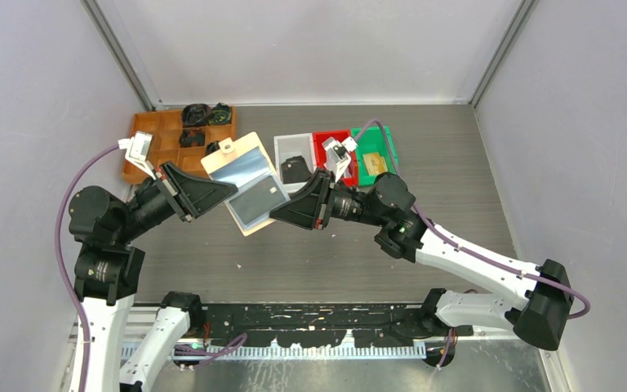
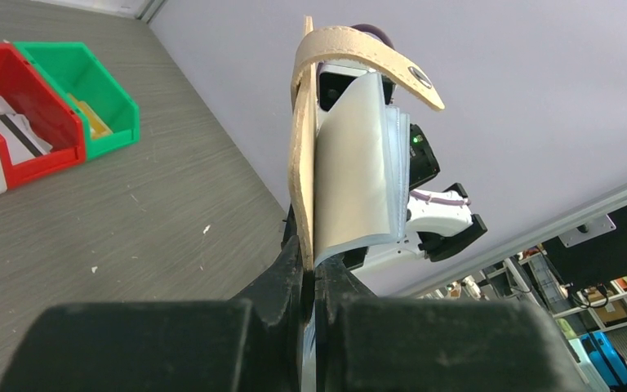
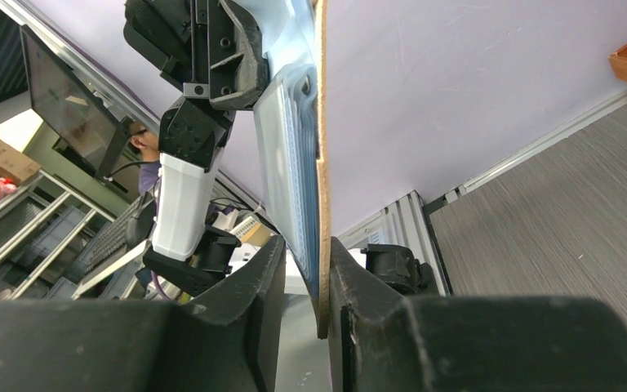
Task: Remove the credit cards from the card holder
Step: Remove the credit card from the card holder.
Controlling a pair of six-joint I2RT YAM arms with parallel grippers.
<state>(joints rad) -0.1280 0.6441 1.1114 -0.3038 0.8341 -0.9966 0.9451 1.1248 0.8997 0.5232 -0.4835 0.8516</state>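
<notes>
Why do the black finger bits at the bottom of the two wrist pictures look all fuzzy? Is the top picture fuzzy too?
Left wrist view: the left gripper sits too near the lens, so its black fingers blur, while the card holder looks sharper. Right wrist view: the same close-up blur on the right gripper. Top view: sharp and evenly lit, with a pale shine on the holder's blue inside.

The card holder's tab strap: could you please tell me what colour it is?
Beige-tan; the tab strap shows best in the left wrist view.
</notes>
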